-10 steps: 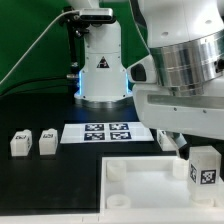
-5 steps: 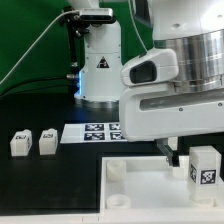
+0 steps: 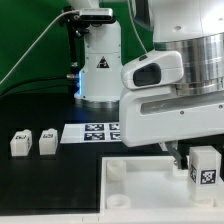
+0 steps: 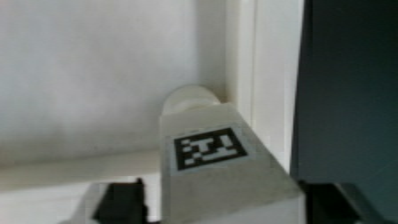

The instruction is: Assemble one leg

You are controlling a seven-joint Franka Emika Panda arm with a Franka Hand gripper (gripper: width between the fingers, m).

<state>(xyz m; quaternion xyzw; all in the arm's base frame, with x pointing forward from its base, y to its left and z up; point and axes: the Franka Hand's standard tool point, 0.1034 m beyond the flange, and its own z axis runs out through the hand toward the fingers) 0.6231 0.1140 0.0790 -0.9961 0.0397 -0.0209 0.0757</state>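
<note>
Exterior view. The arm [image 3: 185, 75] fills the exterior view's right half, and its white housing hides much of the scene behind it. Below the housing one dark finger [image 3: 178, 154] of the gripper [image 3: 181, 157] reaches down just beside the leg [image 3: 203, 166]. The other finger is not visible from here.

The leg stands upright with its tag facing the camera, on the near edge of the white panel [image 3: 150, 190] towards the exterior view's right. The panel lies flat on the dark counter [image 3: 50, 190]. Two round sockets [image 3: 117, 171] show along the panel's side at the exterior view's left.

The marker board [image 3: 95, 132] lies flat behind the panel, with one end covered by the arm. Two more legs [image 3: 20, 143] lie side by side on the counter, well apart from the panel, at the exterior view's left.

Wrist view. The leg [image 4: 214, 150] sits centred between the two dark fingers [image 4: 121, 202] of the gripper [image 4: 221, 205] — one finger on each flank. Its tag is sharp and faces the lens. White panel surface [image 4: 89, 90] lies behind it, with a strip of dark counter [image 4: 356, 90] along one side.

The jaws straddle the leg. A thin grey line runs along each flank, but the jaws are still wide open and the pads stand clear of the leg.
</note>
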